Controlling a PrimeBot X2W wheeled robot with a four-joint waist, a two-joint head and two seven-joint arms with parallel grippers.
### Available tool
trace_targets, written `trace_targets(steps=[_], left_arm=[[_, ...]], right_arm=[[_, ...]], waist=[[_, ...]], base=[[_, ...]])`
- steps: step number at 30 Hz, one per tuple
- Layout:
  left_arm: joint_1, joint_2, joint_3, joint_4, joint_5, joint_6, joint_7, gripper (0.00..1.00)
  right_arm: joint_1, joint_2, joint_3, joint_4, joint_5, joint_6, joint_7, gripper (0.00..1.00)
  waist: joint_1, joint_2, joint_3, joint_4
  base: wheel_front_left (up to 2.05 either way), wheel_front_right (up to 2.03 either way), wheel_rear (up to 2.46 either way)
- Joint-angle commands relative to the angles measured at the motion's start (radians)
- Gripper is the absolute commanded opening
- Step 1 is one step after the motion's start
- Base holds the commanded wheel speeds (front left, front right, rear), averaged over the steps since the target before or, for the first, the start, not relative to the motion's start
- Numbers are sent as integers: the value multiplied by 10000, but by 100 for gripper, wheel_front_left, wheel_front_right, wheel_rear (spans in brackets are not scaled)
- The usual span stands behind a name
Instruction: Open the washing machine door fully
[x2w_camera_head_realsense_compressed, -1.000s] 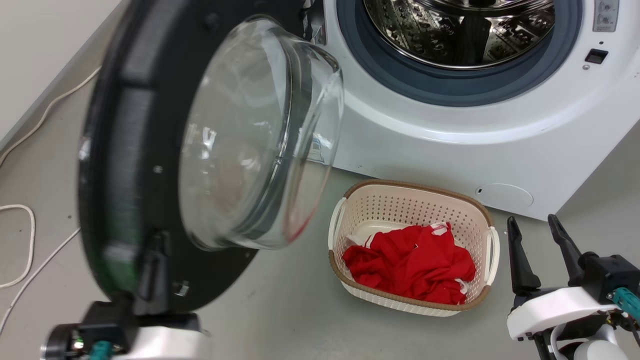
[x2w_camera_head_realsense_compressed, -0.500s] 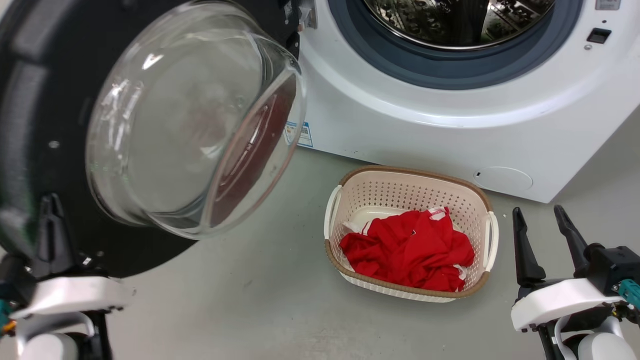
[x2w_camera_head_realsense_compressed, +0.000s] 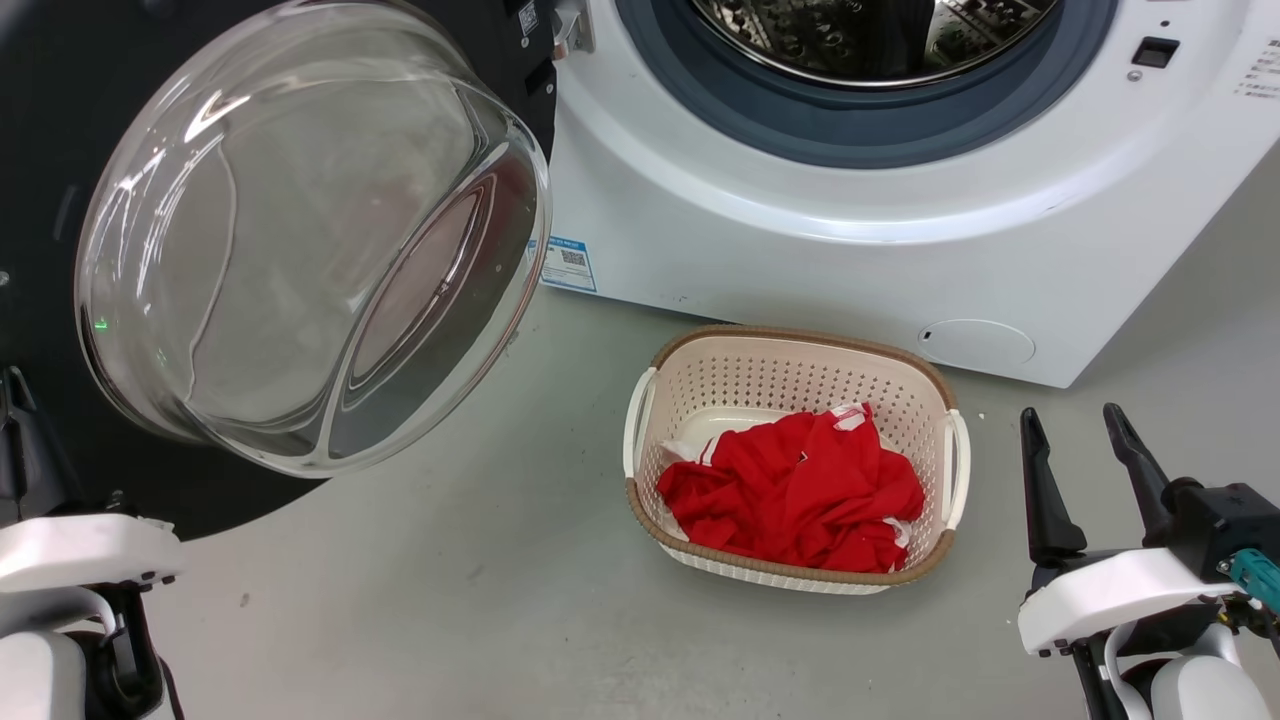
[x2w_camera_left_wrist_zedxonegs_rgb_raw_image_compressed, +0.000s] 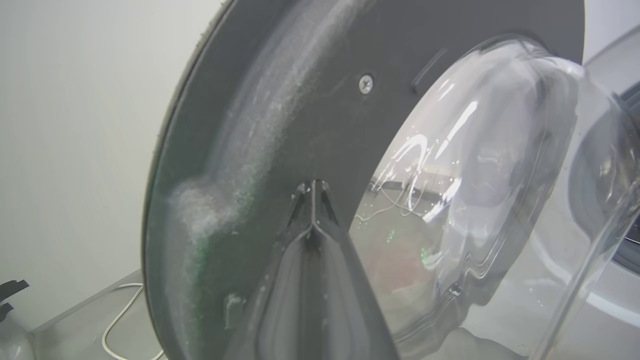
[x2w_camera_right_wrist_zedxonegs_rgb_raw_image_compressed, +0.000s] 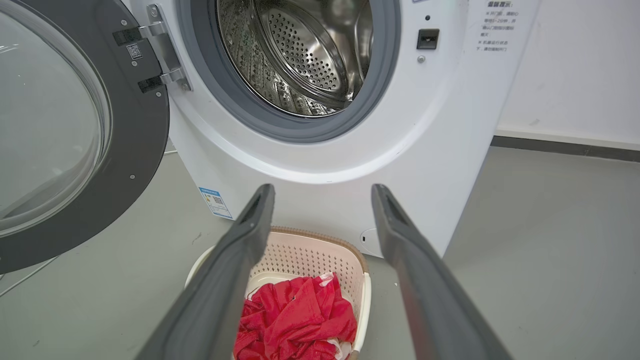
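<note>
Presently, at the lower left of the head view, the left hand (x2w_camera_left_wrist_zedxonegs_rgb_raw_image_compressed: 312, 186) is seen below the washing machine door (x2w_camera_head_realsense_compressed: 300, 240). In the left wrist view its two dark fingers are pressed together with no gap, and their tips are set against the dark inner ring of the door, just beside the clear glass bowl (x2w_camera_left_wrist_zedxonegs_rgb_raw_image_compressed: 475, 165). Whether the tips actually touch the ring cannot be told.

The door is swung wide to the left of the washing machine (x2w_camera_head_realsense_compressed: 800, 250), with its inner face and bulging glass turned towards the head camera. It is held at its right edge by the metal hinge (x2w_camera_right_wrist_zedxonegs_rgb_raw_image_compressed: 165, 55). The drum (x2w_camera_right_wrist_zedxonegs_rgb_raw_image_compressed: 300, 55) is exposed in the upper centre, ringed by the grey gasket (x2w_camera_head_realsense_compressed: 860, 140). A blue label (x2w_camera_head_realsense_compressed: 568, 264) is stuck low on the white front, just right of the glass.

On the grey floor (x2w_camera_head_realsense_compressed: 500, 620) before the machine, a beige perforated basket (x2w_camera_head_realsense_compressed: 780, 390) is placed, with red cloth (x2w_camera_head_realsense_compressed: 800, 490) bundled inside. The round filter cap (x2w_camera_head_realsense_compressed: 977, 343) is seen just above and to the right of the basket.

At the lower right, the right hand (x2w_camera_head_realsense_compressed: 1070, 412) is held with its fingers spread apart and nothing between them, pointing up the frame beside the basket.
</note>
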Motion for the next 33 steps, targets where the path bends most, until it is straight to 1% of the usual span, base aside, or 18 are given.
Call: trace_targets(steps=[1,5,11,13,16,22,23,24,25,26,33], left_arm=[[71,-41,110,-50,106,-13,-42,0],[483,-317,264,-460,547,-112,-34,0],[1340,-1032,155,-2062,1425,-140,-35,0],[1544,-1266,-20,-2550,1692,-192,-34,0],[1657,-1527,-452,-2882,2008,-408,-34,0],[1152,-1810,-1319,-2696,2363,-839,-35,0],[1037,-1882,-1482,-2608,2380,-924,-35,15],[935,-1940,-1605,-2516,2435,-982,-35,41],[795,-2029,-1714,-2453,2409,-1048,-35,83],[670,-2071,-1843,-2351,2411,-1121,-35,100],[129,-2377,-2351,-1337,2474,-1505,-35,100]], right_arm=[[-116,16,4,25,41,-7,-63,100],[-57,16,88,157,22,-7,-178,100],[20,15,194,277,-31,-7,-285,100],[56,16,221,282,-32,-7,-315,100],[119,16,264,270,-40,-8,-346,100],[179,15,359,152,-49,-8,-362,100],[179,15,366,125,-80,-8,-371,100],[192,16,391,89,-94,-8,-362,100],[188,16,425,36,-71,-8,-348,100],[186,16,409,3,-78,-7,-350,100],[263,16,506,-89,-144,-8,-297,100]], waist=[[-1,0,-37,-28],[-1,0,-278,-199],[-1,0,-584,-524],[-1,0,-680,-619],[-1,0,-812,-767],[-1,0,-1064,-1054],[-1,0,-1109,-1112],[-1,0,-1149,-1169],[-1,0,-1162,-1233],[-1,0,-1183,-1290],[-1,0,-1283,-1833]], base=[[0,0,0],[0,0,0],[0,0,0],[0,0,0],[0,0,0],[0,0,0],[0,0,0],[0,0,0],[0,0,0],[0,0,0],[0,0,0]])
